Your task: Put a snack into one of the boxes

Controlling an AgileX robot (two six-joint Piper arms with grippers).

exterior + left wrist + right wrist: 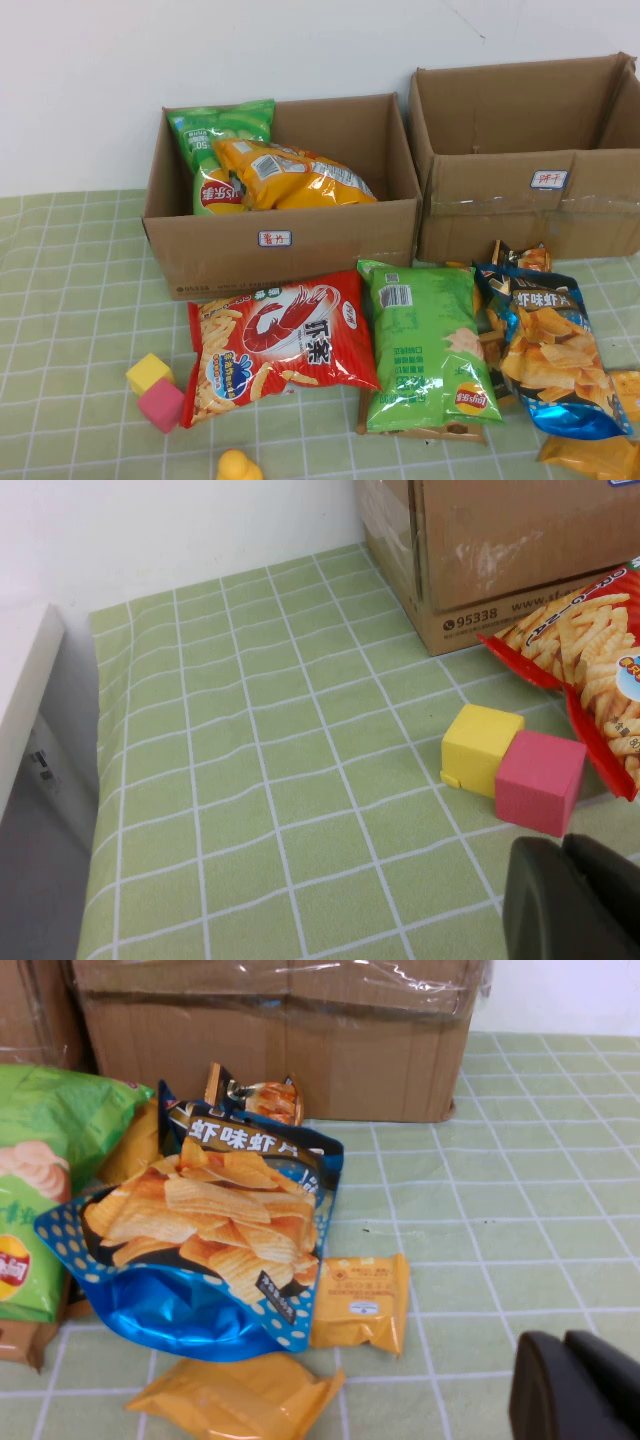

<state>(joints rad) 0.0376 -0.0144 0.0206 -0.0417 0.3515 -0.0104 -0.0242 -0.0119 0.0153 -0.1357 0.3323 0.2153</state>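
Red snack (280, 343) flat on cloth, just in front of left box (283, 225). Left gripper (572, 900) near pink cube (539, 780), right gripper (578, 1388) near blue bag (215, 1245); both shut, holding nothing.

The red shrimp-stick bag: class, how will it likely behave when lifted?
The red bag looks puffy, so probably light. Its glossy film may slip and crumple. Sticks inside seem fragile. Left pincer and right pincer sit low at each wrist view's edge.
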